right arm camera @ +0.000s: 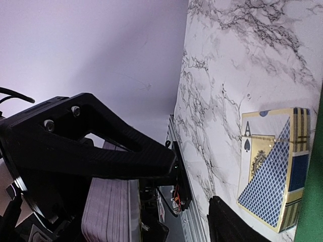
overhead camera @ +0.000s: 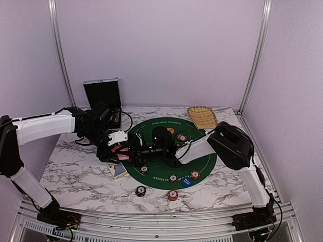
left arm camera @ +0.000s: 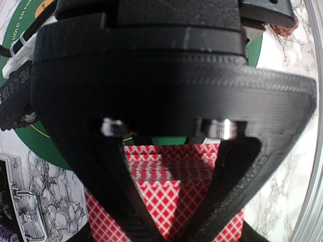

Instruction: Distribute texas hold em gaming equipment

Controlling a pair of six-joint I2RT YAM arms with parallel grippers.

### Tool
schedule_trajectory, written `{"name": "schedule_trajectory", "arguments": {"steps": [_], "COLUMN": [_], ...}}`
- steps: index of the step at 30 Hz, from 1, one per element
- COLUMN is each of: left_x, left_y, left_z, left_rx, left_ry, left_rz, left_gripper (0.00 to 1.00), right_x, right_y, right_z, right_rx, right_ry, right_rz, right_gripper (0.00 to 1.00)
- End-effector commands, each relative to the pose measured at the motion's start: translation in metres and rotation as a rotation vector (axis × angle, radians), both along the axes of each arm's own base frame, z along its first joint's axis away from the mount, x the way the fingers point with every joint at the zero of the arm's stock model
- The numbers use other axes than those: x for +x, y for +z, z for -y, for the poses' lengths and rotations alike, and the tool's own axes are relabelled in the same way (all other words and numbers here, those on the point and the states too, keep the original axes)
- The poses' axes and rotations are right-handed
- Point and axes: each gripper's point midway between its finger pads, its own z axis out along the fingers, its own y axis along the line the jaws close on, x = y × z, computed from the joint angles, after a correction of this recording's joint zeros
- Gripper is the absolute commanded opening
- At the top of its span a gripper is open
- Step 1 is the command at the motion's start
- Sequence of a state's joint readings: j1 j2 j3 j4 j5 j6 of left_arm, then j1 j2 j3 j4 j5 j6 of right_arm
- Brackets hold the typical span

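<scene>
Left wrist: red diamond-patterned cards (left arm camera: pixel 174 201)

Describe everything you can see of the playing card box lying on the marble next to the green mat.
The card box is a flat rectangular pack, apparently cardboard. It is printed with a blue diamond lattice, gold striped bands and an ace of spades in one corner. It lies flat on the white marble table, just off the edge of the round green mat; whether the two touch is unclear. Nothing rests on it.
</scene>
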State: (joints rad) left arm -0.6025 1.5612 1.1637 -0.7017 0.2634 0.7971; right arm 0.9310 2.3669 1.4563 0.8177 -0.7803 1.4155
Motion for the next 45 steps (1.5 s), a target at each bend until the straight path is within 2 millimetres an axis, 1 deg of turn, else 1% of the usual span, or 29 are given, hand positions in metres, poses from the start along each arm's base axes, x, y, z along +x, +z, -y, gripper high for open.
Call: {"name": "schedule_trajectory", "arguments": {"steps": [1, 6, 9, 16, 21, 25, 28, 38, 45], "left_x": [0.001, -0.002, -0.003, 0.000, 0.001, 0.001, 0.002, 0.004, 0.004], "left_y": [-0.001, -0.001, -0.002, 0.007, 0.010, 0.012, 0.012, 0.014, 0.013], "left_z": [0.003, 0.002, 0.002, 0.007, 0.007, 0.008, 0.008, 0.007, 0.005], "left_rx": [-0.013, -0.020, -0.021, -0.052, -0.057, -0.060, -0.061, -0.057, -0.050], "left_ry": [0.012, 0.018, 0.022, 0.029, 0.034, 0.034, 0.035, 0.046, 0.051], "left_rz": [0.001, -0.004, -0.006, -0.002, 0.003, 0.006, 0.009, 0.017, 0.020], "left_gripper": [0.33, 0.32, 0.32, 0.31, 0.31, 0.31, 0.31, 0.28, 0.28], "right_x": [0.005, 0.012, 0.011, 0.002, -0.004, -0.006, -0.005, 0.003, 0.007], "right_y": [0.040, 0.048, 0.049, 0.039, 0.036, 0.032, 0.027, 0.012, 0.012], "right_z": [0.002, 0.013, 0.013, 0.006, -0.007, -0.014, -0.015, -0.005, 0.004], "right_rx": [0.048, 0.050, 0.039, 0.024, 0.022, 0.012, -0.011, -0.126, -0.152], "right_ry": [-0.004, -0.030, -0.027, -0.004, 0.025, 0.040, 0.040, 0.013, -0.004], "right_rz": [0.063, 0.083, 0.093, 0.076, 0.075, 0.071, 0.072, 0.111, 0.130], "right_gripper": [0.65, 0.66, 0.67, 0.67, 0.67, 0.67, 0.67, 0.65, 0.59]}}
